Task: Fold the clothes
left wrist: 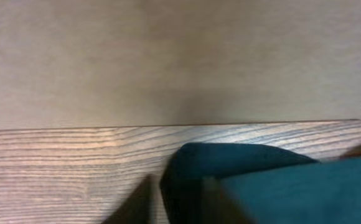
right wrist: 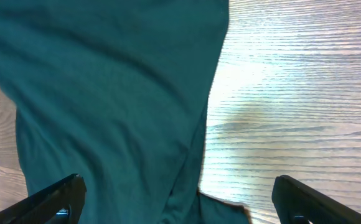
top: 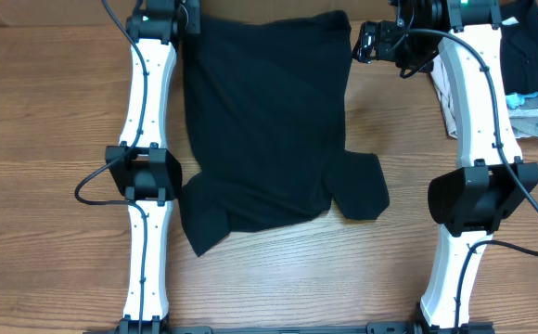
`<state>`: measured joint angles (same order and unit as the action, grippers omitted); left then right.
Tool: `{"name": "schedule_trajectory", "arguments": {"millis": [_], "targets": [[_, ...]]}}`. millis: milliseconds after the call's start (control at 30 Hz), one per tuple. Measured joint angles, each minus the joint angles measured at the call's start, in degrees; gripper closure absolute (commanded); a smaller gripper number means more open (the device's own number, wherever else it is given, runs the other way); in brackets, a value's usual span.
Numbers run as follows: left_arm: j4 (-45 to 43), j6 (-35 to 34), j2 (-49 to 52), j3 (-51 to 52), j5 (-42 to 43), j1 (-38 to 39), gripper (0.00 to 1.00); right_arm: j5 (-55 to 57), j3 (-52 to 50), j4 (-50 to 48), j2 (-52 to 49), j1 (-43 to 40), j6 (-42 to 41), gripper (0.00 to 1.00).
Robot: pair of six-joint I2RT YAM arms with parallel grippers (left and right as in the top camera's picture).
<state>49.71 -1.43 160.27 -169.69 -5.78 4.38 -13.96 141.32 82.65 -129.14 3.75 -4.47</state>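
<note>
- Overhead view: cloth fills the middle of the tabletop [top: 46,111]. The black T-shirt [top: 260,121] lies flat, with its body running from the far edge toward the centre and both short sleeves splayed out at its near end.
- The left gripper [top: 184,17] sits at the shirt's far-left corner, right at the far edge. It is too tucked under the arm here to show whether it pinches the fabric or has let go.
- The right gripper [top: 364,42] hangs just beside the far-right corner, apart from the cloth. A pile of other garments [top: 533,97] sits at the far-right corner of the tabletop, close to the right arm.
- Left wrist view: a dark corner of the shirt lies on the wood near the far edge. The fingers show only as a blur, so I cannot tell whether this gripper is holding.
- Right wrist view: both fingers [right wrist: 50,199] are spread wide and empty, with the shirt's side edge running between them on the wood.
- Risks, as I judge them:
  - A loose left hold would let its corner drop while the other rises, and the fold would skew.
  - The right jaws could close past the hem and catch nothing.
  - Dragging cloth along the far edge could spill it off the tabletop.
  - A wide right-arm swing might snag the pile.
</note>
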Motion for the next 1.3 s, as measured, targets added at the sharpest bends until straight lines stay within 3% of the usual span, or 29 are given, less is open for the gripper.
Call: {"name": "schedule_trajectory", "arguments": {"millis": [67, 367, 600, 867, 1000, 1167, 1300], "targets": [[0.6, -0.2, 0.0, 0.0, -0.1, 0.0, 0.00, 0.0, 0.0, 0.1, 0.0, 0.0, 0.0, 0.00], [14.8, -3.9, -2.3, -0.2, 0.3, 0.0, 0.00, 0.0, 0.0, 1.4, 0.0, 0.0, -0.4, 0.00], [30.7, -6.8, -12.7, -0.2, 6.3, 0.0, 0.00, -0.8, -0.5, 6.9, 2.3, 0.0, -1.5, 0.00], [46.1, -8.1, -28.6, -1.8, 10.3, 1.4, 0.00, 4.2, -1.0, 12.5, 20.8, -0.5, -5.9, 0.00], [46.9, -8.2, -33.0, -1.5, 11.5, 2.8, 0.00, 6.1, -0.3, 14.4, 31.6, -0.8, -9.2, 0.00], [46.9, -9.5, -37.7, -0.6, 14.0, 3.3, 0.00, 6.9, -0.3, 14.4, 38.4, -0.8, -11.9, 0.00], [46.9, -9.7, -44.2, 2.7, 14.4, 4.0, 0.00, 7.0, -5.8, 14.2, 43.1, -0.8, -13.3, 0.00]]}}
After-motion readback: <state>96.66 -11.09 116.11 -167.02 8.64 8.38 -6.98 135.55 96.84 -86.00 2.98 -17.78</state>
